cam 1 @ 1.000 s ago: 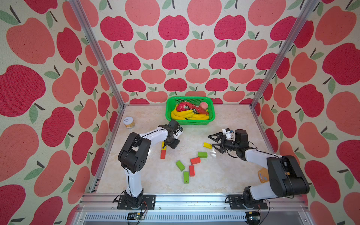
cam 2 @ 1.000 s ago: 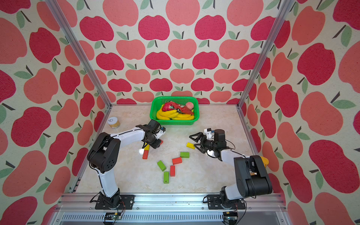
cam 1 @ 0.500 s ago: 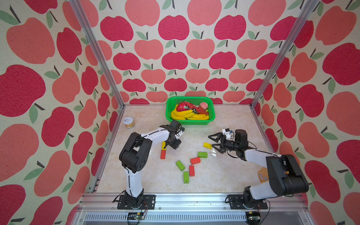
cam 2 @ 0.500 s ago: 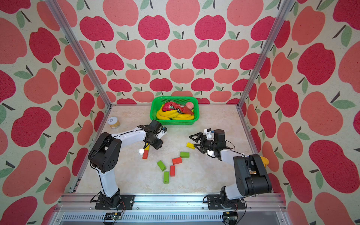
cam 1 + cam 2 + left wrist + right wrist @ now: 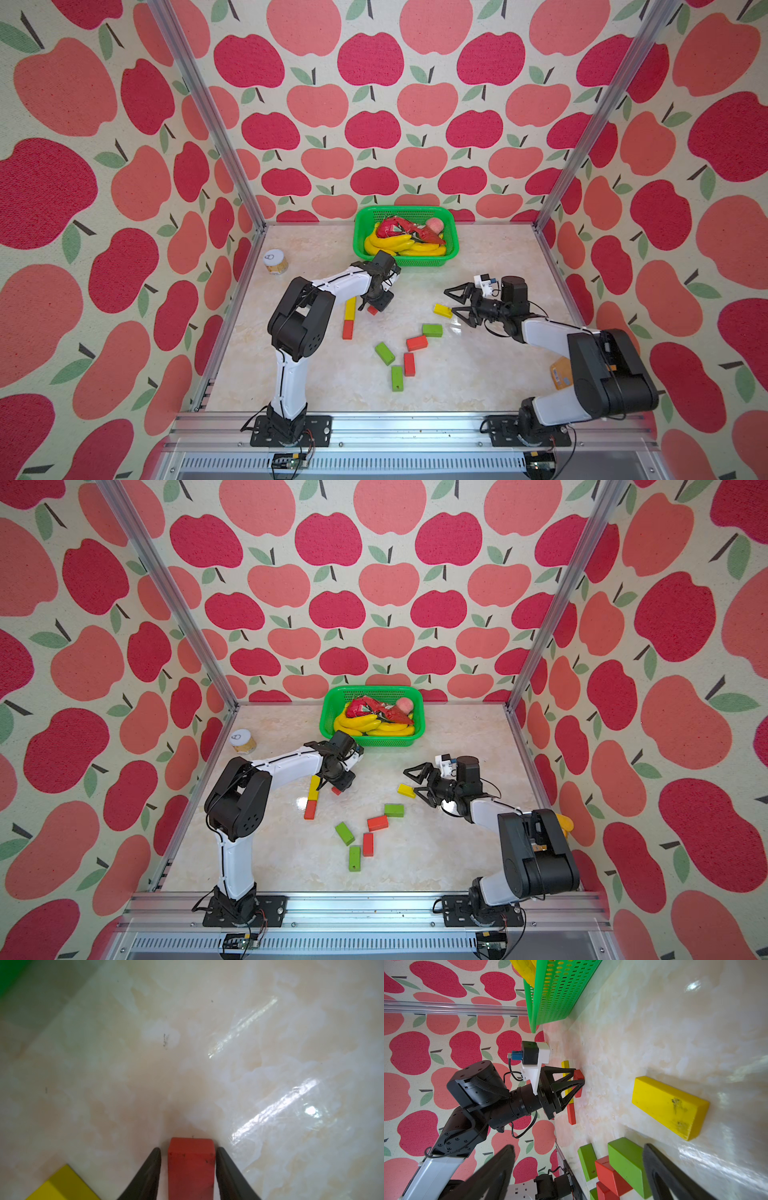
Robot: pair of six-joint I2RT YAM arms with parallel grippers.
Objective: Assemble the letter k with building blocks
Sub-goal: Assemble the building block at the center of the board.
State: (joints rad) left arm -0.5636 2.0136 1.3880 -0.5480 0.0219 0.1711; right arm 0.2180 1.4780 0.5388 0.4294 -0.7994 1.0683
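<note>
My left gripper [image 5: 188,1152] stands over a red block [image 5: 191,1167] that lies on the table between its fingers, with a narrow gap on each side, so it is only partly open, and it is closing. In both top views this red block [image 5: 372,310] [image 5: 336,791] lies just right of a yellow block [image 5: 350,307] and a red block [image 5: 348,329] laid end to end in a line. My right gripper [image 5: 451,300] [image 5: 411,782] is wide open and empty beside a lone yellow block [image 5: 442,310] [image 5: 668,1105]. Loose green and red blocks [image 5: 417,343] lie scattered mid-table.
A green basket [image 5: 405,261] with toy bananas and red items stands at the back centre. A small jar [image 5: 275,262] sits by the left wall. An orange object [image 5: 561,374] lies behind the right arm. Walls and metal posts enclose the table.
The left gripper has shifted slightly by the yellow and red line, and the red block's end now shows below it. The right arm has not moved.
</note>
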